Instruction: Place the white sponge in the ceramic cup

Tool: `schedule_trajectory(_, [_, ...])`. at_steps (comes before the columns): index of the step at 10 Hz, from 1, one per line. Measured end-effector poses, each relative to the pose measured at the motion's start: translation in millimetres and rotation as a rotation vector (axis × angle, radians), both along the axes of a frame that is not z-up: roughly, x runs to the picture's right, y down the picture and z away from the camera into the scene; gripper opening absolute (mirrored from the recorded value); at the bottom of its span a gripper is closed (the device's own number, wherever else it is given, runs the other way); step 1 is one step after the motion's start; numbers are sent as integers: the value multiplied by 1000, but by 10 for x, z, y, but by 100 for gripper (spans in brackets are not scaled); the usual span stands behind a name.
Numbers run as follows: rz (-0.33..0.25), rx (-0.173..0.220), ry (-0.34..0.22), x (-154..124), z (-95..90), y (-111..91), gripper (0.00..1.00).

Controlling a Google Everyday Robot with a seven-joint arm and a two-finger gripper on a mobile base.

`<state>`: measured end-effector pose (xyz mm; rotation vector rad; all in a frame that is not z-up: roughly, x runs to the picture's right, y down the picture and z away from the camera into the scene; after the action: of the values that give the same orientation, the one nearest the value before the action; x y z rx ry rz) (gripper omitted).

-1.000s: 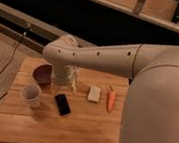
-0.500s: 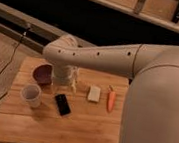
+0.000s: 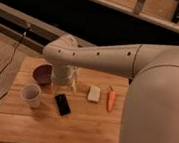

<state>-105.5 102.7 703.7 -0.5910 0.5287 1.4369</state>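
1. The ceramic cup (image 3: 31, 95) stands upright near the left edge of the wooden table (image 3: 49, 130), its mouth open upward. Nothing that I can see lies inside it.
2. The dark maroon bowl (image 3: 43, 73) sits at about 1 o'clock from the cup, close to it and nearer the far edge of the table.
3. My claw (image 3: 66, 82) hangs at the end of my arm (image 3: 100, 57), which reaches in from the right and bends down over the table. The claw is just at 3 o'clock of the bowl. I cannot tell whether it is wide or narrow, and I cannot see that it holds anything.
4. A black phone (image 3: 62, 104) lies flat at 6 o'clock from the claw and at 3 o'clock from the cup, set a little askew.
5. The white sponge (image 3: 94, 93) lies flat on the table at roughly 3 o'clock from the claw, apart from it. It is well apart from the cup, with the phone between the two.
6. An orange carrot (image 3: 111, 100) lies at 3 o'clock of the sponge, just beside it, its green end toward the far edge.
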Motion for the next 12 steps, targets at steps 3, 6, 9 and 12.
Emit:
schedule_trajectory(3, [49,3,91,470,121,-66,65])
schedule_trajectory(6, [93,32,185,1086,284,-143,65])
schedule_trajectory(9, [82,58,198,1495,575,-162,65])
schedule_trajectory(12, [63,87,132,1675,912,-236,65])
